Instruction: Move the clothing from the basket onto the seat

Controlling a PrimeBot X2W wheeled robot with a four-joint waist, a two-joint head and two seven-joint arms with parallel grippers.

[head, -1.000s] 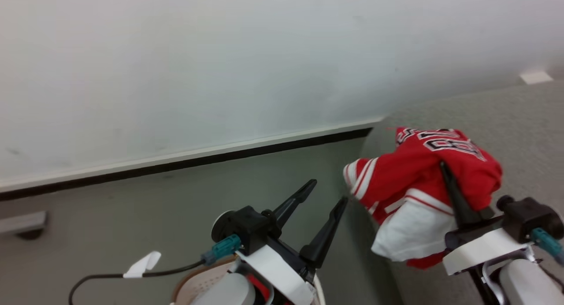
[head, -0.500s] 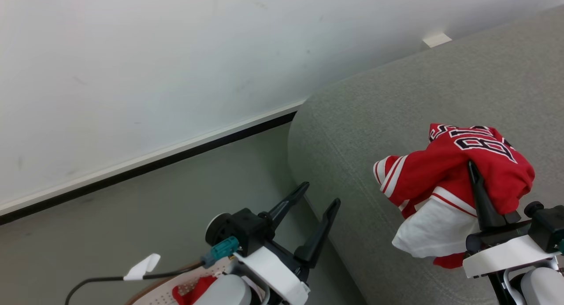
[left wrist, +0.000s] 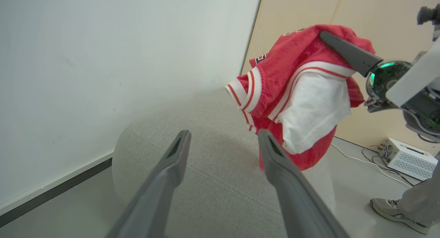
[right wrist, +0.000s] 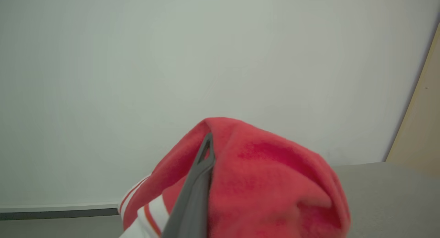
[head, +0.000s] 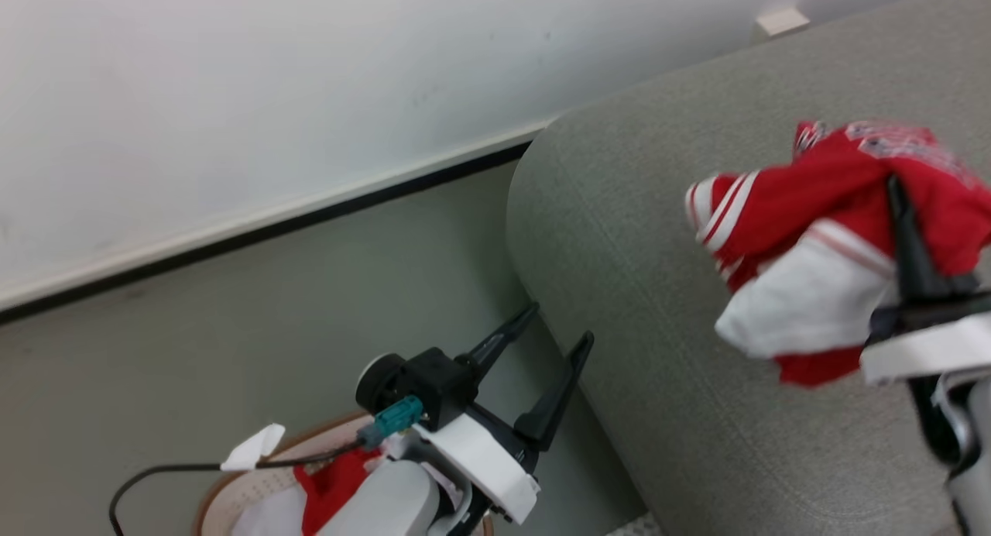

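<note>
My right hand [head: 900,203] grips the red jersey [head: 797,211] bunched, right of frame, clear above the sofa [head: 642,273], evidently for release there. My left hand [head: 559,325] hangs wide, empty, near the basket [head: 232,486], lower left.

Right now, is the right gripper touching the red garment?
Touching. In the left wrist view the right gripper is shut on the red garment; the fabric bunches around its dark finger and hangs from it.
</note>
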